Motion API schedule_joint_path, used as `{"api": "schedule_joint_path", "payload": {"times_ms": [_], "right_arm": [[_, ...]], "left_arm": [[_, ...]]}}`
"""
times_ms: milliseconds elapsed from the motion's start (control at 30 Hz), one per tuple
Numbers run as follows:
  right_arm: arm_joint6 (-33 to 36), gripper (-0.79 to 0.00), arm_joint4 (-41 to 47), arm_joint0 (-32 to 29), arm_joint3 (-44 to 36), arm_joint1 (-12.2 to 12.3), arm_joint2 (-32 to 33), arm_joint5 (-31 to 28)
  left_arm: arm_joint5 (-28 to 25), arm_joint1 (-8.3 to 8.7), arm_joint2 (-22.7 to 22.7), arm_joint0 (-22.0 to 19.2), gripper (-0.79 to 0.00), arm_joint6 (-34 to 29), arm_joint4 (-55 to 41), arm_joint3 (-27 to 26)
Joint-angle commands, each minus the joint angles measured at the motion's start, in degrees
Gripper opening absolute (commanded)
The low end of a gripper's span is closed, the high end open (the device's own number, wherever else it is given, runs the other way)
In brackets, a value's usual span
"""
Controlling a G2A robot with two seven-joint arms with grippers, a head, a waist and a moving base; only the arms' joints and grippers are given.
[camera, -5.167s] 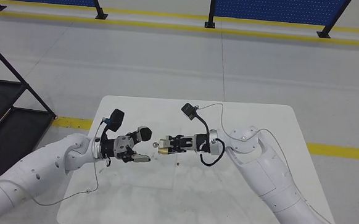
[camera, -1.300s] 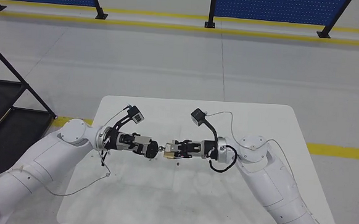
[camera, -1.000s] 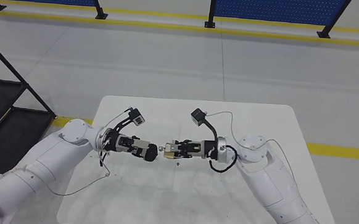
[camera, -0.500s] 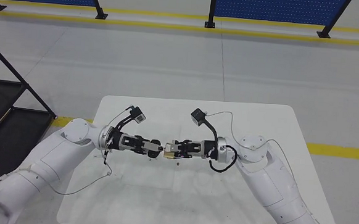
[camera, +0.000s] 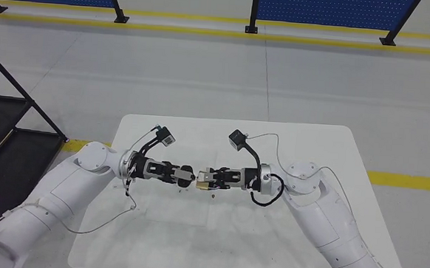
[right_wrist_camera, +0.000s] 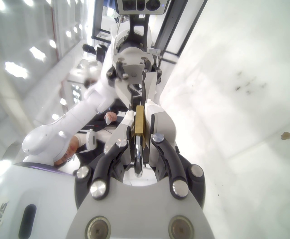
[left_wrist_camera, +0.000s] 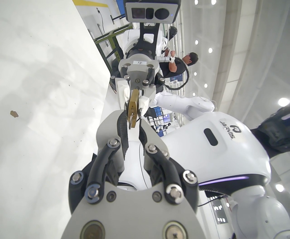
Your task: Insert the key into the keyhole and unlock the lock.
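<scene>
Brass lock (right_wrist_camera: 138, 121) sits clamped in right gripper (right_wrist_camera: 139, 114), tip between left gripper (left_wrist_camera: 132, 121)'s fingers (left_wrist_camera: 123, 132).

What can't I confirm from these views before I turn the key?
Key and keyhole: left wrist view, hidden between the left pincer's pads at the lock's end; top view, too small.
Insertion depth: right wrist view, the lock's body blocks its far end.
Shackle: right wrist view, edge-on inside the right pincer, so released or not is unclear.
</scene>
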Motion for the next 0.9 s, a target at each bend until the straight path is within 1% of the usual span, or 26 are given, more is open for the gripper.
{"api": "schedule_joint_path", "payload": {"times_ms": [0, 100, 133, 167, 233, 400, 567, 867], "right_arm": [[0.0, -0.785, 0.0, 0.0, 0.0, 0.0, 0.0, 0.0], [0.0, -0.785, 0.0, 0.0, 0.0, 0.0, 0.0, 0.0], [0.0, -0.785, 0.0, 0.0, 0.0, 0.0, 0.0, 0.0], [0.0, -0.785, 0.0, 0.0, 0.0, 0.0, 0.0, 0.0], [0.0, -0.785, 0.0, 0.0, 0.0, 0.0, 0.0, 0.0], [0.0, -0.785, 0.0, 0.0, 0.0, 0.0, 0.0, 0.0], [0.0, -0.785, 0.0, 0.0, 0.0, 0.0, 0.0, 0.0], [0.0, -0.785, 0.0, 0.0, 0.0, 0.0, 0.0, 0.0]], "left_arm": [[0.1, -0.21, -0.2, 0.0, -0.640, -0.1, 0.2, 0.0], [0.3, -0.56, -0.5, 0.0, -0.650, -0.3, 0.7, 0.2], [0.3, -0.69, -0.5, 0.0, -0.668, -0.3, 0.8, 0.3], [0.3, -0.81, -0.6, -0.1, -0.696, -0.3, 1.0, 0.4], [0.3, -1.05, -0.8, -0.1, -0.785, -0.3, 1.2, 0.5], [0.0, -1.57, -1.1, -0.3, -0.785, 0.0, 2.9, 0.7], [-1.5, -1.83, -1.8, 0.1, -0.785, 1.5, 5.9, 0.3], [-5.1, -1.48, -3.7, 2.2, -0.785, 5.1, 10.1, -2.1]]}}
